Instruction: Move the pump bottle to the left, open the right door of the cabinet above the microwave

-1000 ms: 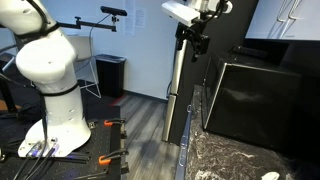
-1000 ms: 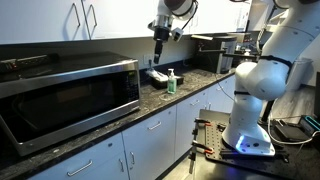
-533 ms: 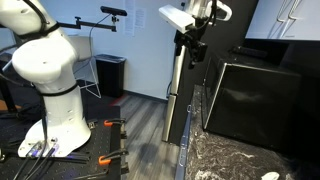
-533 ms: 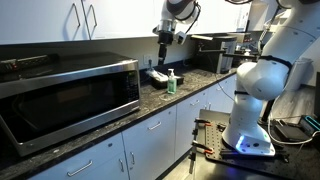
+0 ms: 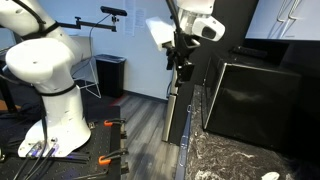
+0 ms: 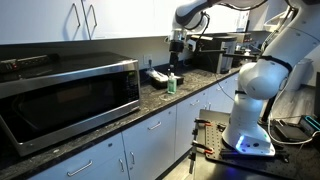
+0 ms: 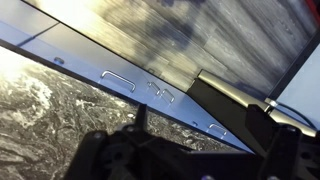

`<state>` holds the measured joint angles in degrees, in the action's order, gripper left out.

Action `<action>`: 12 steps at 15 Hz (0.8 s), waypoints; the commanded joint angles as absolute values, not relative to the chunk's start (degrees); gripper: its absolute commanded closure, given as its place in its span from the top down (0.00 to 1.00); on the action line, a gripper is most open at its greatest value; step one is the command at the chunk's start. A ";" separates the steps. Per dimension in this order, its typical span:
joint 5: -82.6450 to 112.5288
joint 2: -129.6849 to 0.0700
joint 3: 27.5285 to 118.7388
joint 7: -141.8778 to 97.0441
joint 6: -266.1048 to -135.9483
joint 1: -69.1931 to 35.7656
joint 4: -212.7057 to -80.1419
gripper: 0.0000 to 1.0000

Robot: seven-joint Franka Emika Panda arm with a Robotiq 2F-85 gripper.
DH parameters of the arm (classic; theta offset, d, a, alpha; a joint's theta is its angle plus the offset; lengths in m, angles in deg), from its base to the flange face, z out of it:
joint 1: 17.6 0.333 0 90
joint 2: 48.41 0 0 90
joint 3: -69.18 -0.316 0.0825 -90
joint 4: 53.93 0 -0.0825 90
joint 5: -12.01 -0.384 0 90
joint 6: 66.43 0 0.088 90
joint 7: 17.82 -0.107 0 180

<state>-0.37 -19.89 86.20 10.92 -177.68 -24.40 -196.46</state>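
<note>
Hovering in front of the microwave, away from the pump bottle (image 6: 171,83), which stands on the counter (image 6: 150,108) beyond the microwave's (image 6: 70,95) far end, the gripper (image 6: 178,48) shows too small and dark to tell whether its jaws are apart or together. Coming down off-centre, I judge, it could catch the white pump head and tip the light bottle, or shove it into the low clutter (image 6: 157,75) lying between bottle and microwave, spoiling the leftward move.

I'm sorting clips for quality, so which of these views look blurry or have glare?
Wrist view: streaky blur across the top, the gripper a dark unfocused mass, glare on the countertop at left. In an exterior view the gripper looks smeared; in an exterior view the microwave front shows reflections.
</note>
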 commanded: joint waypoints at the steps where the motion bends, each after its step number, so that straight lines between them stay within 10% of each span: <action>1: 2.99 -17.55 86.81 7.66 -178.44 -28.00 -199.51 1.00; 12: 16.03 -18.99 88.21 -1.35 -182.38 -35.79 -198.94 1.00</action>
